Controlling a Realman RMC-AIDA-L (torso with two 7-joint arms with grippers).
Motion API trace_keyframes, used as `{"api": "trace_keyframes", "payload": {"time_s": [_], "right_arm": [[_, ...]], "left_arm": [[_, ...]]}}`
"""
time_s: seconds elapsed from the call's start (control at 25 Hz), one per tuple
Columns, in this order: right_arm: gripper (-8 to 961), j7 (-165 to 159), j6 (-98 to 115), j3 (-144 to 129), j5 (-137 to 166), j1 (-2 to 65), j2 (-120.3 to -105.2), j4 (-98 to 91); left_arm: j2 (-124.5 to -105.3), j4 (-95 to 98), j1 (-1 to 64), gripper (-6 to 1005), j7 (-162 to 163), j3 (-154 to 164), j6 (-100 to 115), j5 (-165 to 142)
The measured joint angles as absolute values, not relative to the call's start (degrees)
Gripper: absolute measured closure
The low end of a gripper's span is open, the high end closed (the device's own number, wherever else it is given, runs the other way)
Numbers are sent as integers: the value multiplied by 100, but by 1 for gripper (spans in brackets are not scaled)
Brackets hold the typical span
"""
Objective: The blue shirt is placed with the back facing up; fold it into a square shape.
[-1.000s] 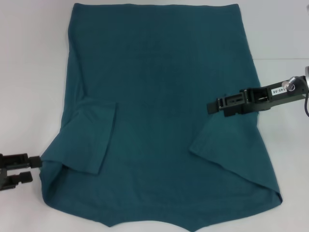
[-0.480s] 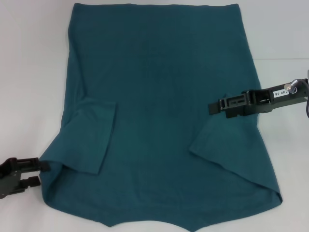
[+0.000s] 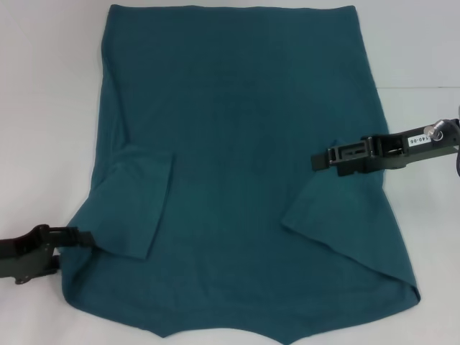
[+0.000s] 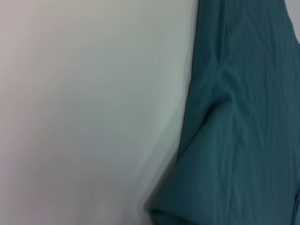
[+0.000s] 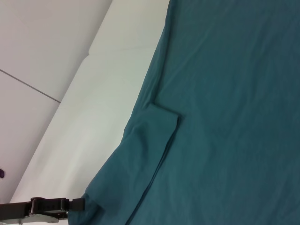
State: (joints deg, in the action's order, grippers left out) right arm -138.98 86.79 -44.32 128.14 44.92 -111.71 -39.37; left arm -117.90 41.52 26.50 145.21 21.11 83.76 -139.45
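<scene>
Blue shirt [image 3: 237, 144]: dark teal, plain side up, spread flat on white tabletop [image 3: 43, 108]. Both sleeves folded inward over body. Collar end nearest robot.

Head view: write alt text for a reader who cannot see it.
A blue shirt lies spread on a white table, plain side up, both sleeves folded in onto the body. The left claw sits at the shirt's left edge near the folded sleeve, and the right claw is over the shirt's right side, above the other sleeve.
</scene>
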Motion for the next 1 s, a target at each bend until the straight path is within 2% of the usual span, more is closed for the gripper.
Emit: {"api": "trace_keyframes", "payload": {"time_s": [0.32,0.52,0.84,1.0], "right_arm": [[75,-13890,8673,-4374,12814,4435,-11138,-3937],[76,-13888,8615,-4270,12817,4383,-11129,-3937],[77,-13887,8530,-4271,12843,4294,-11067,-3937],[78,-13886,8540,-4259,12850,4237,-11021,-3938]], "left_arm": [[-11816,4266,2537,528,14480,2043,8326,-13909],[-11815,4322,2529,744,14368,2038,8379,-13900],[-11777,4415,2508,972,13815,1998,8832,-13683],[-11803,4705,2463,991,13567,2028,8889,-13717]]}}
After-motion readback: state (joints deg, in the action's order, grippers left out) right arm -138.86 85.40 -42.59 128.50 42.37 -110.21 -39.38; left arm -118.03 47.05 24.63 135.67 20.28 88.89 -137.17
